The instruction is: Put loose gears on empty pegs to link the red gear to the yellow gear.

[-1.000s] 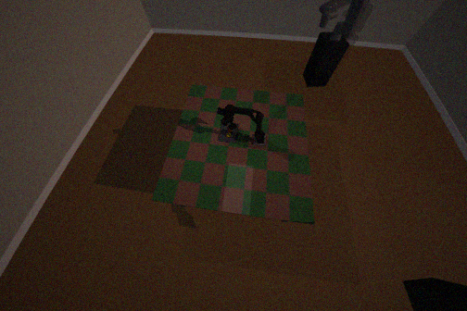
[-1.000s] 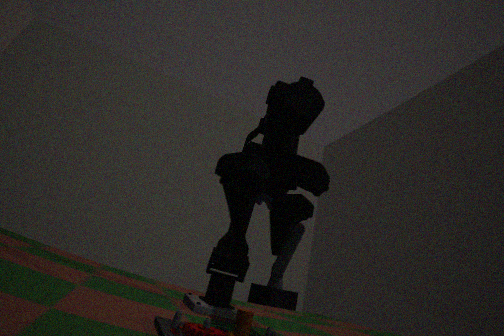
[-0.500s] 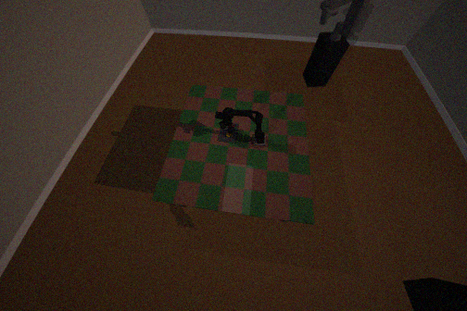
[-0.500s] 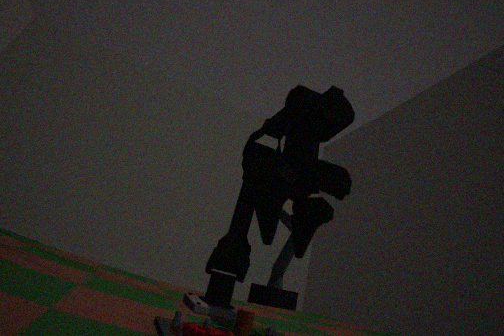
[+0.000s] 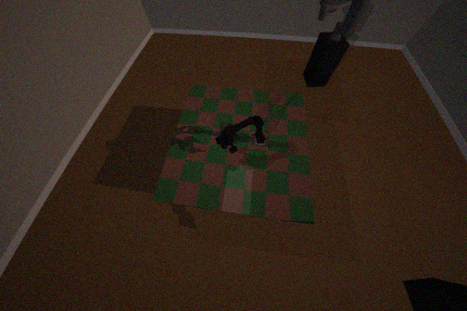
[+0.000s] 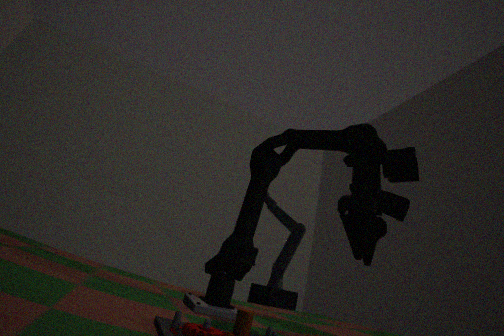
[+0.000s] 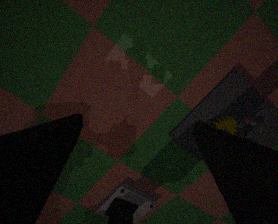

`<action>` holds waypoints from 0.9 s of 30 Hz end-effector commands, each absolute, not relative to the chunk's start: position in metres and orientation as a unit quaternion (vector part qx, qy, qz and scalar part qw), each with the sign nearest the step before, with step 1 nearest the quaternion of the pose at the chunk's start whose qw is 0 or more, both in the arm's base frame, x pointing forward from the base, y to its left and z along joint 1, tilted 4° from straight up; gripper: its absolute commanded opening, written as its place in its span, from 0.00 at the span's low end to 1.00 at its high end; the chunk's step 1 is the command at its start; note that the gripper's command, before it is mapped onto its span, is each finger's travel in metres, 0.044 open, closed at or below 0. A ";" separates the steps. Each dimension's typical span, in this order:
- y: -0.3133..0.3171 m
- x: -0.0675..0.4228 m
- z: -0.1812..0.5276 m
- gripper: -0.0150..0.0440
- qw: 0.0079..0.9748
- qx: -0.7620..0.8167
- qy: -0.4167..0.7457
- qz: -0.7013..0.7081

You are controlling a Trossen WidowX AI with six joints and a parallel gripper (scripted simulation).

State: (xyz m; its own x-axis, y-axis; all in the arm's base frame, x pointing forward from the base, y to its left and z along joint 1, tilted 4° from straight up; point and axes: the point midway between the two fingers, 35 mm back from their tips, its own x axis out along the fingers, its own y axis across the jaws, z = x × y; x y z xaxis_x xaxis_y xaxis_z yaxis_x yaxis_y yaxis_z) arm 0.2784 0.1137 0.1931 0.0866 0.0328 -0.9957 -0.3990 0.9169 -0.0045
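The gripper hangs high over the checkered surface, pointing down, with its fingers wide apart and nothing between them. In the wrist view the dark grey board lies at the right, partly behind the right finger. The yellow gear shows on it beside that fingertip, partly hidden. In the exterior view the red gear shows at the bottom edge, with an upright orange piece to its right and a short grey peg to its left. Loose gears cannot be made out.
The arm's pale base plate shows at the bottom of the wrist view. A green and pink checkered surface lies under the arm. A dark block with a grey arm-like shape above it stands far off. The light is very dim.
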 end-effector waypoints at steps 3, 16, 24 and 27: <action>0.187 0.238 0.204 1.00 0.724 -0.131 0.663 0.134; 0.203 0.226 0.207 1.00 0.726 -0.128 0.665 0.123; 0.203 0.226 0.207 1.00 0.726 -0.128 0.665 0.123; 0.203 0.226 0.207 1.00 0.726 -0.128 0.665 0.123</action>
State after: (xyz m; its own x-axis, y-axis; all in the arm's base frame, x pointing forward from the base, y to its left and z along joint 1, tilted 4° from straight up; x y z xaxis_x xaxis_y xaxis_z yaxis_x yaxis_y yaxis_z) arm 0.2257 0.2031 0.2073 0.0853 0.0130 -0.9963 -0.3548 0.9348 -0.0181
